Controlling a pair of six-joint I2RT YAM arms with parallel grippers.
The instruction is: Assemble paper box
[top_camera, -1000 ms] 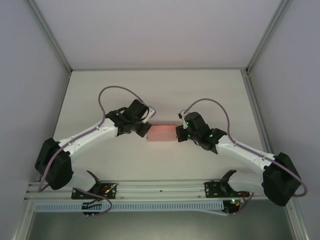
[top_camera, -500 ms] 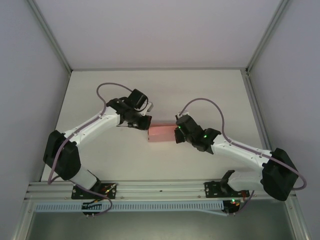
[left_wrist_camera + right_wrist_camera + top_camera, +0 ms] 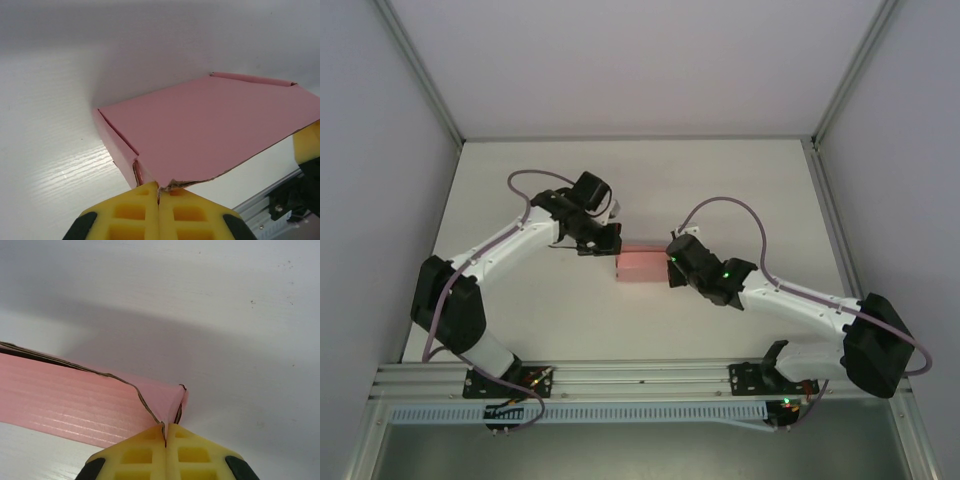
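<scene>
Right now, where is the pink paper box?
In the top view the paper box is near the middle of the table, between the two arms; the left fingers pinch its left end and the right fingers pinch its right end.

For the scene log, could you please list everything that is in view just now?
paper box: one, pink, mid-table between the arms.
table: one, white, under everything.
walls: three, pale grey, around the table.
rail: one, silver, along the table's near edge.
cables: two, mauve, one looped above each arm.
left arm: one, white and black, jaws shut on the box's left end.
right arm: one, white and black, jaws shut on the box's right end.
</scene>
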